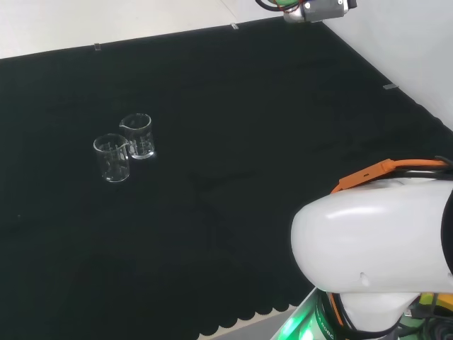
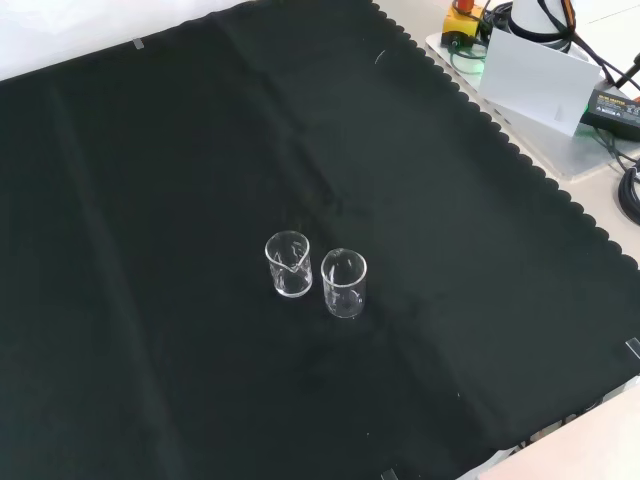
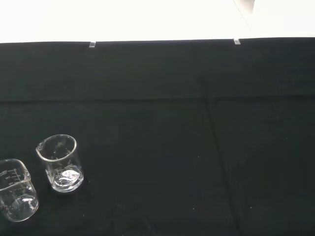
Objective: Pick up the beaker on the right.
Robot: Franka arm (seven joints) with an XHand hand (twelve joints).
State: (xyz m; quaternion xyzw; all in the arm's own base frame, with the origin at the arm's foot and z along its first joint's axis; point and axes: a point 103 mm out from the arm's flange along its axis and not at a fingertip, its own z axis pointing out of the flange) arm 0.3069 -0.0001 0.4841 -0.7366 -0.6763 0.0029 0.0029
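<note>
Two small clear glass beakers stand upright and close together on the black cloth; both look empty. In the head view they sit left of the middle, one beaker (image 1: 112, 157) nearer and to the left, the other beaker (image 1: 137, 136) slightly right and farther off. The front view has them side by side near the cloth's middle, as a left beaker (image 2: 288, 264) and a right beaker (image 2: 344, 284). In the wrist view, one beaker (image 3: 60, 162) is whole and another beaker (image 3: 15, 196) is cut by the picture's edge.
The arm's big white link (image 1: 375, 244) with an orange strap (image 1: 382, 170) fills the head view's lower right. The cloth's scalloped edge (image 2: 520, 150) runs past a white panel (image 2: 535, 75) and cables in the front view. Bare black cloth surrounds the beakers.
</note>
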